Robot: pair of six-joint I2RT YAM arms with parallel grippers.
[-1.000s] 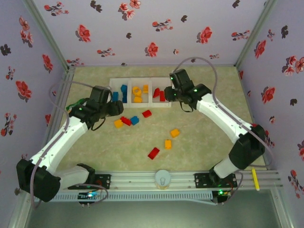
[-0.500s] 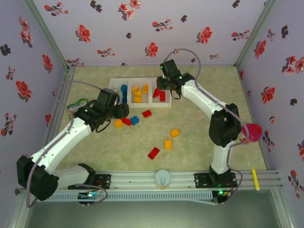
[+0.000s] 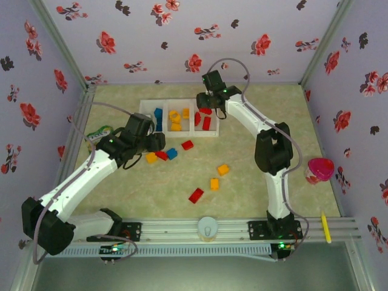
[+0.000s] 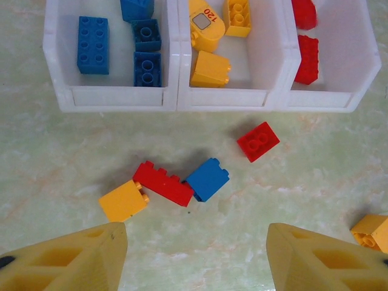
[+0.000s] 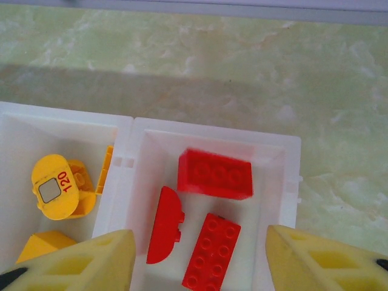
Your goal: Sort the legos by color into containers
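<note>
Both gape empty: right claw [image 5: 197, 262] above red compartment [image 5: 212, 131], left claw [image 4: 195, 254] seemingly clear of loose legos [image 4: 162, 182].

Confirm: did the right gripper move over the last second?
Yes. In the top view the right gripper shifted leftward, from the white tray's right edge to above its right-end compartment.

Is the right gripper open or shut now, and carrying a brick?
Open, empty: the right gripper has its fingers wide apart above the red compartment, nothing held between them.
</note>
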